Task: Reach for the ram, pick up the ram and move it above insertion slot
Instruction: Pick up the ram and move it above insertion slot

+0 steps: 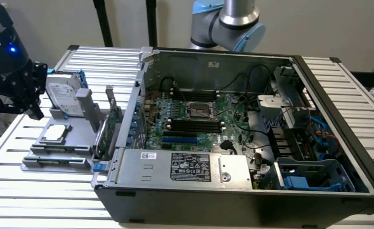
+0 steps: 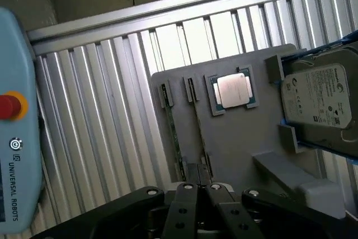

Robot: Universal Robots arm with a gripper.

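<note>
Ram (image 2: 196,124) stands on edge in a slot of the grey tray (image 2: 240,138). Gripper (image 2: 198,173) hangs over the tray's edge, fingers closed, empty. Judgement: the reach should spread them, line them up along the stick and straddle its flat faces.

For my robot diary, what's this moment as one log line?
step: reach | gripper: near gray tray | ram: in tray slot, not lifted

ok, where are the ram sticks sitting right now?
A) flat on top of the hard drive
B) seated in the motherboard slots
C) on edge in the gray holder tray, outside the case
C: two ram sticks stand on edge in narrow slots of the gray holder tray, beside the processor chip.
</note>
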